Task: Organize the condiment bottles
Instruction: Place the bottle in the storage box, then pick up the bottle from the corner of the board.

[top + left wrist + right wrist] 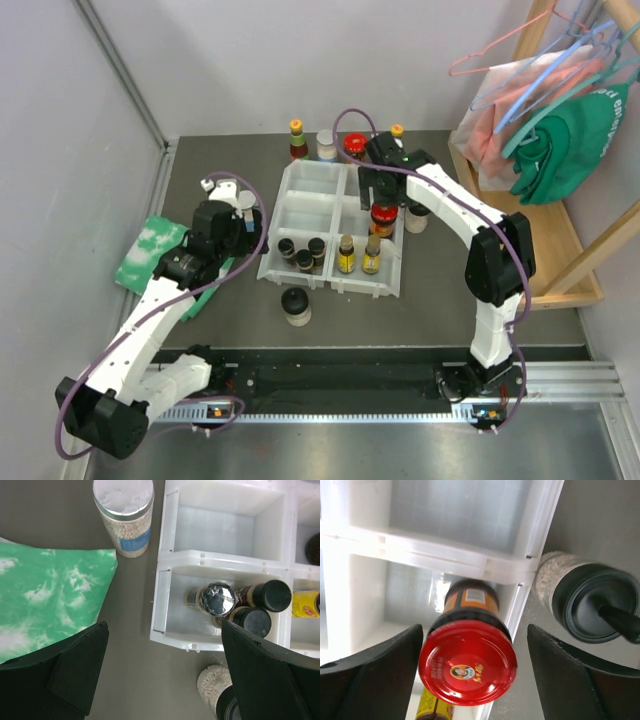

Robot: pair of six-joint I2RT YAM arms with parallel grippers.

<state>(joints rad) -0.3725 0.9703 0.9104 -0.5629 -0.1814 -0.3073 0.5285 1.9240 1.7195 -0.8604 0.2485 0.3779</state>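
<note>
In the right wrist view a red-lidded jar (467, 662) stands upright in a right-hand compartment of the white tray (445, 555). My right gripper (470, 672) is open around its lid, with a gap on each side. From above, that gripper (382, 196) hovers over the jar (383, 217). My left gripper (162, 680) is open over bare table by the tray's left corner (165, 630), holding nothing. Three small dark jars (303, 250) and two yellow-labelled bottles (358, 255) stand in the front compartments. A pale-lidded jar (123, 515) stands left of the tray.
Several bottles (326, 143) line the table's back edge. One black-capped jar (296, 305) stands before the tray, another (592, 602) just right of it. The green-white cloth (150, 250) lies at the left. A wooden rack with hangers and clothes (560, 120) stands at the right.
</note>
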